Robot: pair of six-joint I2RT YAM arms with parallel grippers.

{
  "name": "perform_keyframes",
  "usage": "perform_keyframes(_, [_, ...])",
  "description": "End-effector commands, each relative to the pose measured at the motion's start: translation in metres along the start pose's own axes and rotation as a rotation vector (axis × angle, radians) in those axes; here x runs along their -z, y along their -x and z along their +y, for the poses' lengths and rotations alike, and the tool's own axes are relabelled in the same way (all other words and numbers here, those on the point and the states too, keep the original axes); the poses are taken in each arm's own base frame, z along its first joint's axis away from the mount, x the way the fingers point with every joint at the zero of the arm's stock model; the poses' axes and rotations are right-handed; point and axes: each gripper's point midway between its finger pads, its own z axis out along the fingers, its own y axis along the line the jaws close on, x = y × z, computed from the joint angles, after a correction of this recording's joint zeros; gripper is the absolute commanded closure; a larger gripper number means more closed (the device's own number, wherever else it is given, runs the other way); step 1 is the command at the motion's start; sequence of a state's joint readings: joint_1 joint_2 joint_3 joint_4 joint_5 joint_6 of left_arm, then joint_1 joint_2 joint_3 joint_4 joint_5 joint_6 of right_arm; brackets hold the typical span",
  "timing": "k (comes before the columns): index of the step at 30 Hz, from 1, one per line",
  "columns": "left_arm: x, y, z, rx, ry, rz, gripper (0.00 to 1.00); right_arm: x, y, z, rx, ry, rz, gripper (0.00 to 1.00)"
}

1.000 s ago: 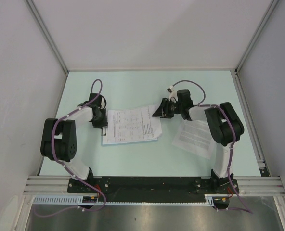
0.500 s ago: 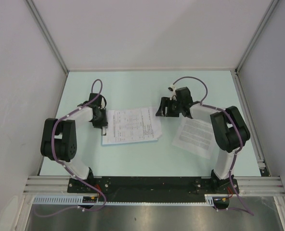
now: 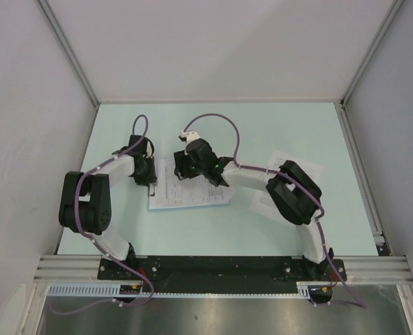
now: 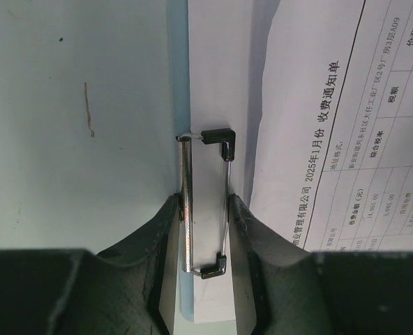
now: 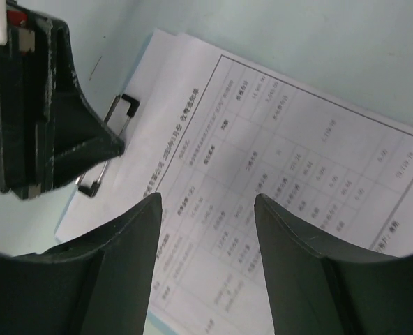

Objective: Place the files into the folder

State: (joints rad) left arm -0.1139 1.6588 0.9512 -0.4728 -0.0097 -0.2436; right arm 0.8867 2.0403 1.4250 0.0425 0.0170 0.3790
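A robotics laboratory test cell, seen from above. A pale green table (image 3: 276,125) fills the middle of the frame, boxed in at the top, left and right by plain grey-white panels (image 3: 220,49) set in bare aluminium posts (image 3: 67,52). Two black-and-white robot arms, one at lower left (image 3: 88,202) and one at lower right (image 3: 294,199), are bolted to a black base plate (image 3: 220,269) near the bottom edge. Purple cables (image 3: 217,117) loop along both arms. Slotted aluminium rails (image 3: 67,266) and a white comb-like cable duct (image 3: 81,288) run across the bottom of the frame, above a brushed steel sheet (image 3: 220,317).
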Motion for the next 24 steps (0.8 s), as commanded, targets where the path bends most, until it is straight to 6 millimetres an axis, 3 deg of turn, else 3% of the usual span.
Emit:
perform_keyframes(1, [-0.004,-0.008,-0.018,0.015,-0.085,0.017,1.0,-0.022,-0.001,-0.011,0.062,-0.123,-0.001,0.4])
perform_keyframes(2, [-0.004,-0.009,-0.018,0.017,-0.088,0.018,1.0,-0.025,0.005,-0.007,0.061,-0.115,-0.011,0.4])
perform_keyframes(13, [0.003,-0.007,-0.03,0.036,-0.165,-0.013,1.0,-0.05,-0.033,0.006,-0.04,-0.046,0.047,0.42])
perform_keyframes(20, [0.008,-0.002,-0.034,0.074,-0.243,-0.053,1.0,-0.052,-0.057,0.002,-0.054,-0.03,0.092,0.43])
perform_keyframes(24, [0.009,-0.003,-0.031,0.085,-0.24,-0.06,1.0,-0.052,-0.065,-0.011,-0.079,-0.068,0.112,0.44])
